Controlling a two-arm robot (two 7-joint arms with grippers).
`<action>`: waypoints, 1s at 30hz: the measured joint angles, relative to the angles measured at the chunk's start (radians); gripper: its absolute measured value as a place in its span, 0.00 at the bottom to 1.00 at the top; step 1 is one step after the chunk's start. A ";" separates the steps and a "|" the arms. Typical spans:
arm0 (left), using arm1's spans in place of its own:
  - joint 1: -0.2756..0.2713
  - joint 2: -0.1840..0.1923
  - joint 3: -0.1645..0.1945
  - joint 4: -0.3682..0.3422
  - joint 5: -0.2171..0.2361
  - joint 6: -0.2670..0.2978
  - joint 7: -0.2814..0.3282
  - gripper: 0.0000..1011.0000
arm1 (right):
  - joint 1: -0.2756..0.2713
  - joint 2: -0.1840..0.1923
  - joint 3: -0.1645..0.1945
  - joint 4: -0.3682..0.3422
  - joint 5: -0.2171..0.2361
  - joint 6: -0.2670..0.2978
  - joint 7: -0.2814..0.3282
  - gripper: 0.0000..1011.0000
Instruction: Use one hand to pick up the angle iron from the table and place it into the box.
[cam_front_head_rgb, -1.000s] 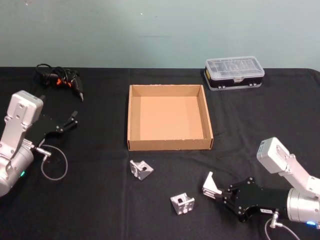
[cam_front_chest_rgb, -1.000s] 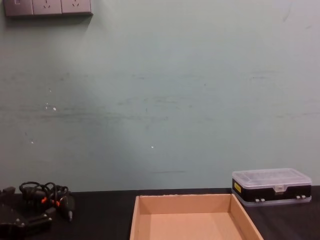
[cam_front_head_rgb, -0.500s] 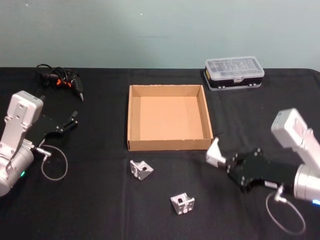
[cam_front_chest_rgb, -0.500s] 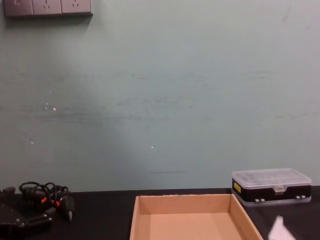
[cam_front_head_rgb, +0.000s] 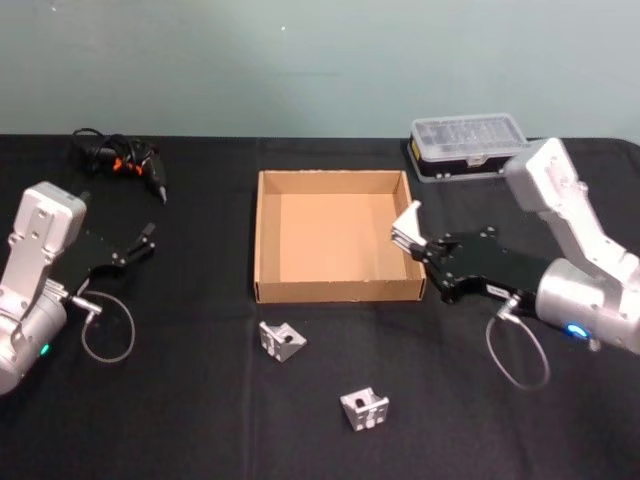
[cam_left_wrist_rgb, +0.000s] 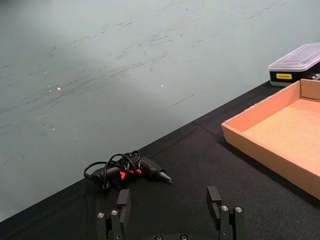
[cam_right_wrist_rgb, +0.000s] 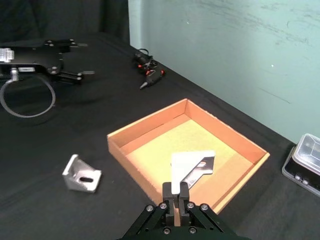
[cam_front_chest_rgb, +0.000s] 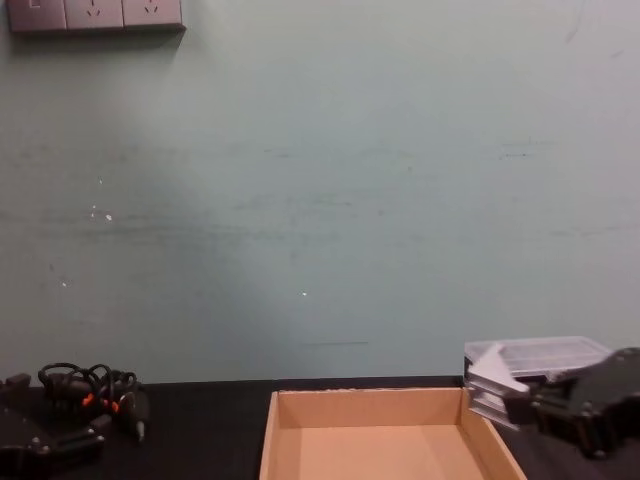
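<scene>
Angle iron (cam_front_head_rgb: 406, 228): silver bracket, clamped in right claw (cam_front_head_rgb: 420, 247), right of centre in the head view. It is off the surface (cam_front_head_rgb: 200, 400), level with the right wall of the box (cam_front_head_rgb: 262, 240) and about at the rim. Right wrist view: claw (cam_right_wrist_rgb: 176, 192) fingers pressed together on the thin edge of one flange, so the piece (cam_right_wrist_rgb: 192, 167) juts forward of the fingertips over the tan floor near a wall (cam_right_wrist_rgb: 150, 120). This edge grip probably lets the iron clear the low wall ahead of the claw itself. Chest view: iron (cam_front_chest_rgb: 490, 365) at lower right, above the rim (cam_front_chest_rgb: 365, 393), claw (cam_front_chest_rgb: 520, 405) behind it.

Step in hand, as I judge it: carry nearly done, release not yet made. The piece needs to go a little further inward and lower before the fingers part, or it may catch the wall.

Box floor bare. Two spare brackets (cam_front_head_rgb: 282, 339) (cam_front_head_rgb: 364, 408) lie on the surface at lower centre, one just in front of the box, the other farther off. Black case (cam_front_head_rgb: 468, 145) upper right, corded tool (cam_front_head_rgb: 120, 158) upper left, both away from the path.

Left claw (cam_front_head_rgb: 150, 238): parked at middle left, fingers apart and empty (cam_left_wrist_rgb: 170, 200). Task needs one hand.
</scene>
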 joint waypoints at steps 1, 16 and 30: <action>0.000 0.000 0.000 0.000 0.000 0.000 0.000 0.99 | 0.012 -0.009 -0.006 0.011 -0.004 0.005 0.000 0.06; 0.000 0.000 0.000 0.000 0.000 0.000 0.000 0.99 | 0.211 -0.148 -0.093 0.267 -0.076 0.056 0.028 0.06; 0.000 0.000 0.000 0.000 0.000 0.000 0.000 0.99 | 0.282 -0.215 -0.131 0.427 -0.124 0.053 0.054 0.06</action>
